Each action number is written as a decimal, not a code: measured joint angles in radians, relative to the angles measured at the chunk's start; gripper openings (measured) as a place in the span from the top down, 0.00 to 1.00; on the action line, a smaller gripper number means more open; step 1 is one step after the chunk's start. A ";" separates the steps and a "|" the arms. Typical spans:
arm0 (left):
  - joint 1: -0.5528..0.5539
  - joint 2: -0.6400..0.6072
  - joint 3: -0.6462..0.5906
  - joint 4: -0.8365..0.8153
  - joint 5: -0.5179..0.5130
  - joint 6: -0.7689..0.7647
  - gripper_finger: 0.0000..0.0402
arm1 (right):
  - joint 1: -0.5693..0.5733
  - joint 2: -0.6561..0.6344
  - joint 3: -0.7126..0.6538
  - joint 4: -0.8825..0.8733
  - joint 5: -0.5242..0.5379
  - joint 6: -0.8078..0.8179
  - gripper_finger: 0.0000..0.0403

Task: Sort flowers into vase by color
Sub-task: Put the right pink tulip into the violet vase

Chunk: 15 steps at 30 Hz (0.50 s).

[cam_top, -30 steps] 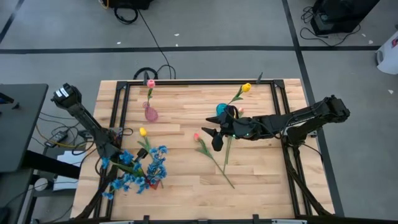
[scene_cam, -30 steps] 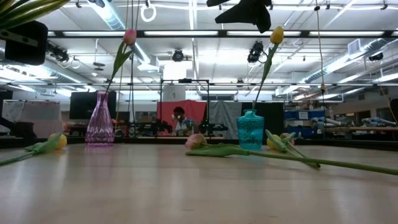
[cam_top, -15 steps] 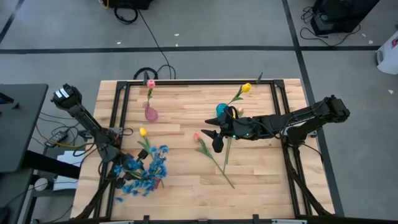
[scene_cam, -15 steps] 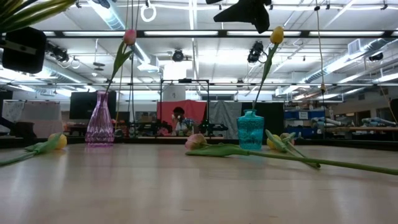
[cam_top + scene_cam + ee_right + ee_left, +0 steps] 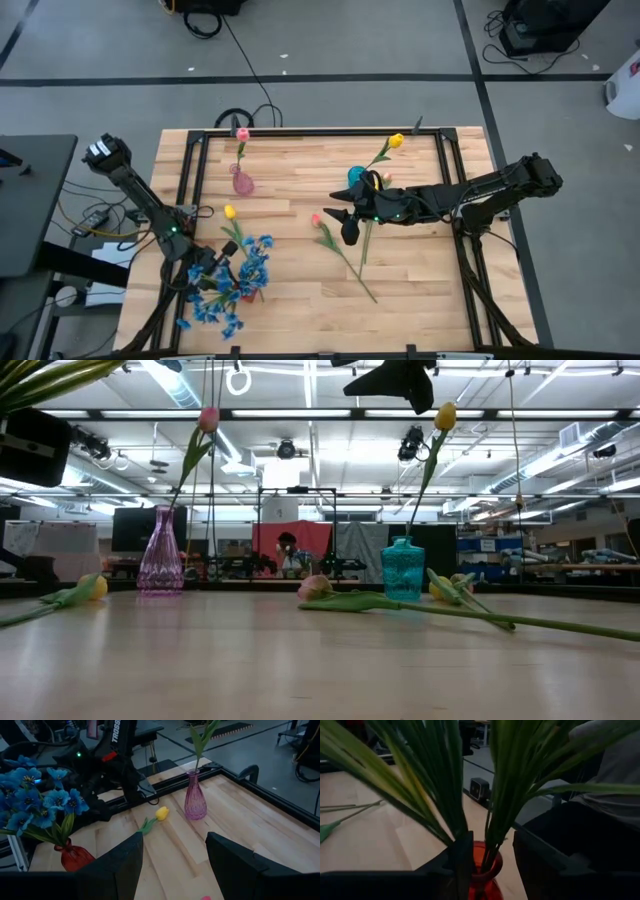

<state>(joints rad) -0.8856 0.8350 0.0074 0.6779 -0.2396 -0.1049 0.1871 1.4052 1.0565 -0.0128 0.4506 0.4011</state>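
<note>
A bushy spray of blue flowers (image 5: pixel 228 285) stands with its green stems (image 5: pixel 492 835) in a red vase (image 5: pixel 485 881) at the table's near left. My left gripper (image 5: pixel 490 855) is open, level at the vase's neck, one finger on either side of the stems. A pink tulip (image 5: pixel 242 133) stands in the pink vase (image 5: pixel 242 182), a yellow tulip (image 5: pixel 397 141) in the teal vase (image 5: pixel 355 177). A yellow tulip (image 5: pixel 230 212) and a pink tulip (image 5: pixel 318 220) lie flat on the table. My right gripper (image 5: pixel 345 222) hangs open above the table's middle.
Another flower lies beside the teal vase, its stem (image 5: pixel 365 240) running toward the near edge. A black metal frame (image 5: pixel 195 170) borders the wooden table. In the right wrist view the left arm (image 5: pixel 120 760) stands behind the red vase (image 5: pixel 75 859). People sit far behind the table.
My left gripper has opened, let go of the blue spray's stems and tipped a little. The spray's blossoms have swung toward the table's near edge and settled over the red vase. The right arm has kept still.
</note>
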 joint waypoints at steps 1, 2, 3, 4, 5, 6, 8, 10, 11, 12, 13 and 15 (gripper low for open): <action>0.000 -0.014 0.000 -0.020 -0.006 -0.003 0.63 | 0.000 0.000 0.000 0.000 -0.001 0.000 0.43; 0.000 -0.029 0.000 -0.042 -0.013 -0.005 0.63 | 0.000 0.000 0.000 0.000 -0.004 0.000 0.43; 0.000 -0.042 0.000 -0.068 -0.022 -0.008 0.63 | 0.000 0.000 0.000 0.000 -0.007 0.000 0.43; 0.000 -0.057 0.000 -0.090 -0.029 -0.009 0.63 | 0.000 0.000 0.000 0.000 -0.007 0.000 0.43; 0.000 -0.073 0.000 -0.106 -0.034 -0.011 0.63 | 0.000 0.000 0.000 0.000 -0.007 -0.001 0.43; 0.000 -0.091 0.000 -0.118 -0.038 -0.011 0.63 | 0.000 0.000 0.000 0.000 -0.007 -0.001 0.43; 0.000 -0.130 0.000 -0.147 -0.044 -0.012 0.63 | 0.000 0.000 0.000 0.000 -0.007 0.000 0.43; 0.000 -0.174 0.000 -0.185 -0.047 -0.017 0.63 | 0.000 0.000 0.000 0.000 -0.008 0.004 0.43; 0.000 -0.197 0.000 -0.208 -0.050 -0.028 0.63 | 0.000 0.000 0.000 0.000 -0.008 0.009 0.43; 0.000 -0.220 0.000 -0.234 -0.051 -0.035 0.63 | 0.000 0.000 0.000 0.000 -0.008 0.015 0.43; 0.000 -0.242 0.000 -0.263 -0.051 -0.042 0.63 | 0.000 0.000 0.000 0.000 -0.009 0.018 0.43; 0.000 -0.288 0.001 -0.328 -0.056 -0.062 0.63 | 0.000 0.000 0.000 0.000 -0.010 0.019 0.43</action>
<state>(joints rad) -0.8856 0.5468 0.0081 0.3495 -0.2955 -0.1669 0.1867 1.4052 1.0565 -0.0128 0.4408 0.4202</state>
